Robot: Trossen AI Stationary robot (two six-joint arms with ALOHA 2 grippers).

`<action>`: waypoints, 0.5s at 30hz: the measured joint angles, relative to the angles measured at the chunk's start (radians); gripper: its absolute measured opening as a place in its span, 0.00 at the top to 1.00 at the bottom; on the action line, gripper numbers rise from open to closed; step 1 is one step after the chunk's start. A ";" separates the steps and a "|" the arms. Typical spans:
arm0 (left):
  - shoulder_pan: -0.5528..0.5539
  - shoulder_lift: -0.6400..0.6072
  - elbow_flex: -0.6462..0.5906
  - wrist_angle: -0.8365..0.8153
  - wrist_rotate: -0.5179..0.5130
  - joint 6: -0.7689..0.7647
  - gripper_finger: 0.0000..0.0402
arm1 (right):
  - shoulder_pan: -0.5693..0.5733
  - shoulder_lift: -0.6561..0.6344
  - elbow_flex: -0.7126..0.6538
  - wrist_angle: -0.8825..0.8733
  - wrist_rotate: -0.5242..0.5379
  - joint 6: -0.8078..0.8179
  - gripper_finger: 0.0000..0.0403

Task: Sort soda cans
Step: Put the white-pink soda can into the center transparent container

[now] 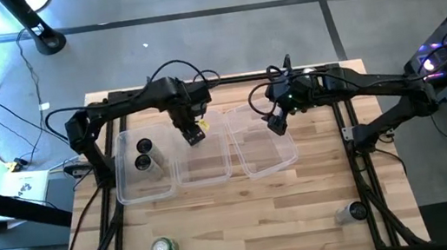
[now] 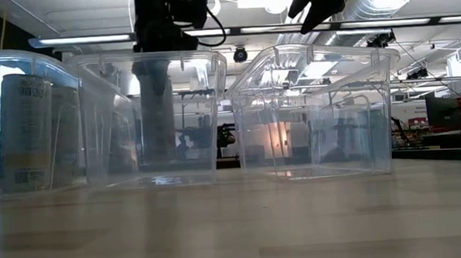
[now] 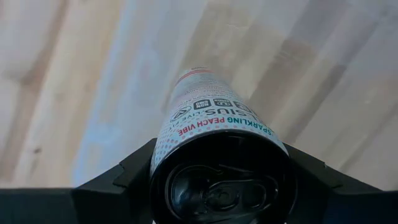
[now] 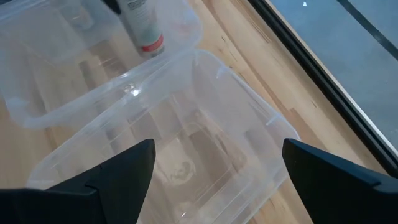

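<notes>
Three clear tubs stand in a row across the table's middle. My left gripper [image 1: 192, 133] hangs over the middle tub [image 1: 206, 178], shut on a pale silver-white soda can [image 3: 211, 106] with a red band at its foot [image 4: 151, 43]. The left tub [image 1: 128, 196] holds two pale cans [image 1: 142, 163], both upright on its floor. A green can [image 1: 163, 249] stands at the near left of the table, and a dark can [image 1: 356, 211] is at the near right. My right gripper [image 1: 277, 126] hovers open above the right tub [image 1: 269, 169]. My left gripper pinches the pale can between its two fingers [image 3: 124, 177], on opposite sides of the wall just below the top rim [image 3: 163, 154]. The fingers come from above, pointing down. The can hangs upright below them with its foot inside the middle tub. Whether it touches the tub's floor I cannot tell.
Black frame rails [image 1: 361, 167] run along the table's left, right and far sides. Bare wood [image 1: 255, 226] lies between the tubs and the near edge. The right tub [image 4: 186, 155] has nothing in it below my right gripper.
</notes>
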 joint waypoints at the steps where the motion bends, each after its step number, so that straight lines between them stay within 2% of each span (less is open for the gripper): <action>1: -0.003 0.000 -0.003 0.006 0.010 0.000 0.41 | 0.000 0.000 0.000 0.000 0.005 0.000 0.14; 13: -0.013 0.000 -0.006 0.042 0.010 0.044 0.41 | 0.000 0.000 0.000 0.002 0.013 0.000 0.14; 15: -0.014 0.000 -0.006 0.046 0.010 0.045 0.36 | 0.000 0.000 0.000 0.002 0.013 0.000 0.14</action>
